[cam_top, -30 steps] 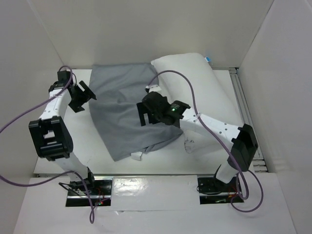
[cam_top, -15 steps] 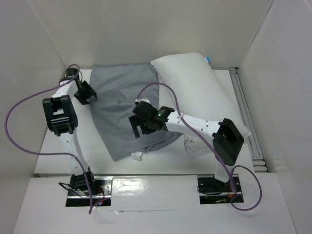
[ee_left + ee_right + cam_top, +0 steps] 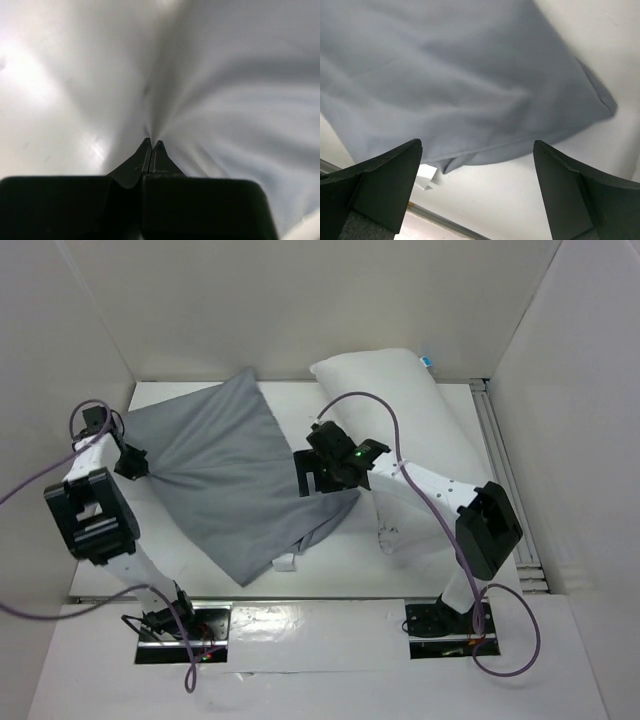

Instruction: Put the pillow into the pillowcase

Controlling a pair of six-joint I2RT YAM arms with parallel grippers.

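Observation:
The blue-grey pillowcase [image 3: 235, 475] lies across the middle left of the table, drawn out to a point on its left side. My left gripper [image 3: 135, 462] is shut on that point. In the left wrist view its tips [image 3: 151, 143] meet on taut pillowcase fabric [image 3: 225, 100]. The white pillow [image 3: 400, 405] lies at the back right, partly under my right arm. My right gripper [image 3: 318, 476] hovers open over the pillowcase's right edge. The right wrist view shows my right gripper [image 3: 476, 147] wide apart above the pillowcase [image 3: 460, 75], holding nothing.
A small white tag [image 3: 287, 562] sticks out at the pillowcase's near corner, also visible as the tag [image 3: 426, 177] in the right wrist view. White walls close in the table on three sides. A metal rail [image 3: 497, 465] runs along the right edge.
My left gripper has shut on the pillowcase's left edge and pulled it left, stretching the cloth into a point. The right gripper shifted slightly to the right and stayed open.

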